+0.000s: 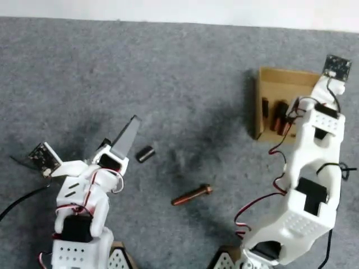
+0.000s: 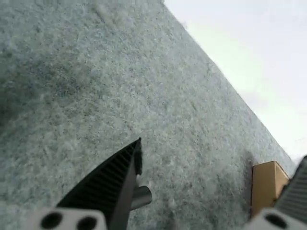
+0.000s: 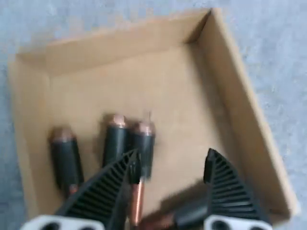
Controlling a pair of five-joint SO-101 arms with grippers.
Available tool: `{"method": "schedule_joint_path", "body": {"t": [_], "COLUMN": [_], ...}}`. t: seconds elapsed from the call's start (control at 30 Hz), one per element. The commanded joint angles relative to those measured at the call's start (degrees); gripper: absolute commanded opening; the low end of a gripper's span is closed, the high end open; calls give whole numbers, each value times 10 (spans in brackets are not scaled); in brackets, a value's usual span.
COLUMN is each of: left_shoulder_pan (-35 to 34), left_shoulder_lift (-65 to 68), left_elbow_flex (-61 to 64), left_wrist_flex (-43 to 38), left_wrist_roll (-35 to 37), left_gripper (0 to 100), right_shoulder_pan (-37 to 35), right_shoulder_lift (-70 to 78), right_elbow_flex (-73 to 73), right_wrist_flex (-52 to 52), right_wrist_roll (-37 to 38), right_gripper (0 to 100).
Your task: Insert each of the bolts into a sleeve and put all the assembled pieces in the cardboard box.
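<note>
In the cardboard box (image 3: 144,81) lie sleeved bolts (image 3: 116,141).

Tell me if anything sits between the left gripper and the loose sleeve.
Nothing visible does. The sleeve lies right beside the left gripper, whose fingers are open. The bolt lies farther off, not between them.

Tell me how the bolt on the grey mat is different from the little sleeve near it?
The bolt is coppery; the sleeve is black. The bolt is long and thin; the sleeve is short and stubby. Both lie loose on the grey mat, outside the cardboard box.
</note>
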Motion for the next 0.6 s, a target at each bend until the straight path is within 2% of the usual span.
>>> {"method": "schedule_joint_path", "body": {"t": [0.0, 0.1, 0.27, 0.43, 0.57], "left_shoulder_pan": [-3, 10, 21, 21, 21], "left_shoulder_lift": [-5, -5, -5, -5, -5], "left_elbow_flex": [-5, -5, -4, -4, -4], "left_wrist_flex": [-12, -12, -10, -9, -9], "left_wrist_roll": [-7, -13, -33, -34, -34], "left_gripper": [442, 442, 442, 442, 442], "right_shoulder_pan": [-19, -38, -81, -138, -212], "right_shoulder_lift": [-12, -15, -81, -206, -334], "right_elbow_flex": [-32, -34, -21, 85, 205], "right_wrist_flex": [80, 125, 131, 130, 128], "right_wrist_roll": [-6, -5, -5, -6, -6], "right_gripper": [184, 184, 184, 184, 184]}}
